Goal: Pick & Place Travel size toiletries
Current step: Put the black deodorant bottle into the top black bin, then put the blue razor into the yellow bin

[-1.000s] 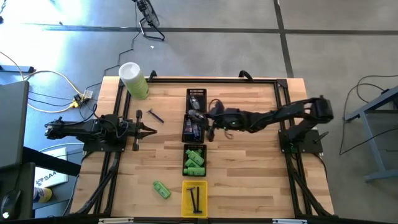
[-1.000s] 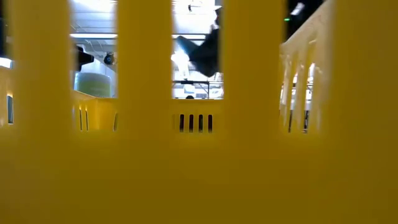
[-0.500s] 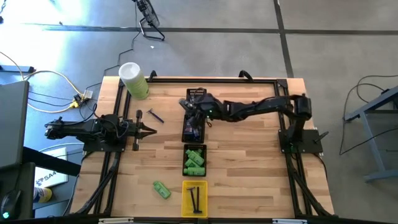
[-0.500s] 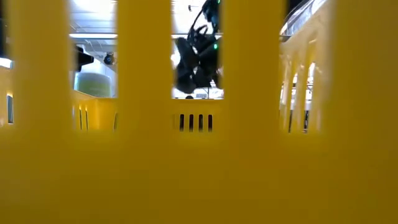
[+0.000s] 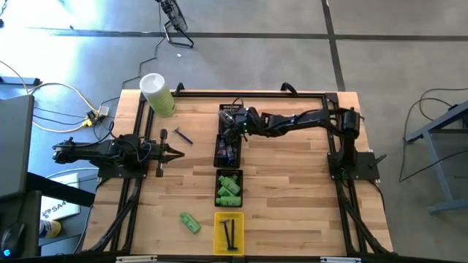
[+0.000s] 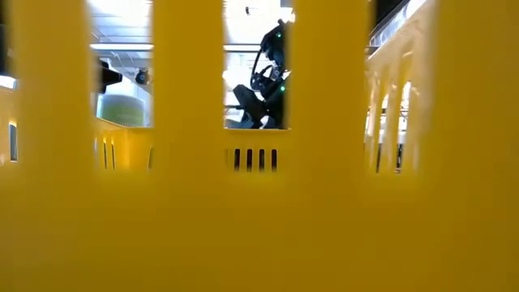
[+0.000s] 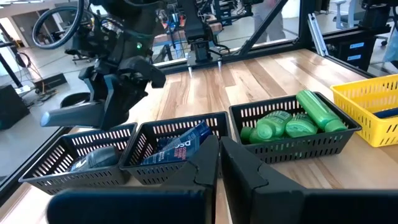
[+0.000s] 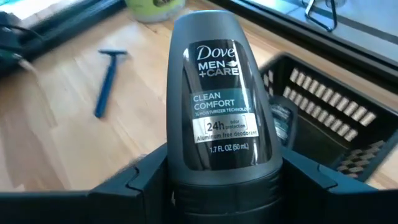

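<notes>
Gripping a grey Dove deodorant [image 8: 222,99] between spread jaws, right gripper [image 5: 235,124] over the black tray [image 5: 230,115] nearest the desk's far edge, roll-on clear of the tray floor and pointing past the blue razor [image 8: 107,78] on the bare wood. Lined up toward the near edge: second black tray [image 7: 174,149] with a blue tube [image 7: 181,146], third [image 7: 292,134] packed with green bottles [image 7: 291,121], then yellow tray [image 5: 228,234]; stray green bottle [image 5: 190,223] beside it. Parked by the left edge with jaws pressed together, left gripper [image 5: 175,153].
</notes>
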Robot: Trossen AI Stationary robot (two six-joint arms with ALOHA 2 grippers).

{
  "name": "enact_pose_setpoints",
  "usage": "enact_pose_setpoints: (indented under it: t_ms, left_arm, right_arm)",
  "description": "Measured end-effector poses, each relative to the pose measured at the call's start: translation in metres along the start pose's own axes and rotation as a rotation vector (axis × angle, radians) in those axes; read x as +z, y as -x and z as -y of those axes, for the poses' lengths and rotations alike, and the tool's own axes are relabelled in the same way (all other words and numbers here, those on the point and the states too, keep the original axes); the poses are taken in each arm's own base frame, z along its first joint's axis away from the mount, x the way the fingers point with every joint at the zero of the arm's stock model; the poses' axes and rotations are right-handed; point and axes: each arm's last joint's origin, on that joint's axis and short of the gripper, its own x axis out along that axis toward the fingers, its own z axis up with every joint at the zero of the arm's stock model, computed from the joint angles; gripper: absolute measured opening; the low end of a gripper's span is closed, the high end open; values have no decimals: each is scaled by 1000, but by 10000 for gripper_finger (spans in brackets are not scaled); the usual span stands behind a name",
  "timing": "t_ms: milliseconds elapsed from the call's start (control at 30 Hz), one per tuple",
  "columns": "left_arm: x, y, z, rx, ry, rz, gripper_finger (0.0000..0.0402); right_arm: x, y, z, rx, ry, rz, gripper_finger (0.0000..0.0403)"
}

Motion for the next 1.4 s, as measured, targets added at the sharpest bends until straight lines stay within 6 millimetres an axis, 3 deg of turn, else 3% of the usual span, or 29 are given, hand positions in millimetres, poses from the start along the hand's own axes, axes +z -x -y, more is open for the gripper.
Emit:
enact_pose_setpoints:
  t_ms: [233,567,733,1067,1400]
  left_arm:
    - [0,0,0,0,0,0,15]
    - [0,0,0,0,0,0,15]
    - [0,0,0,0,0,0,15]
    - [0,0,0,0,2,-2,15]
    - [-1,0,0,-1,25,-7,15]
  right_arm:
    - [-1,0,-1,22,9,-9,222]
    - [0,0,-1,27,10,-9,266]
    - [13,15,-4,49,18,28,265]
    - [41,68,-19,105,171,107,205]
    - [43,117,-32,144,294,60,86]
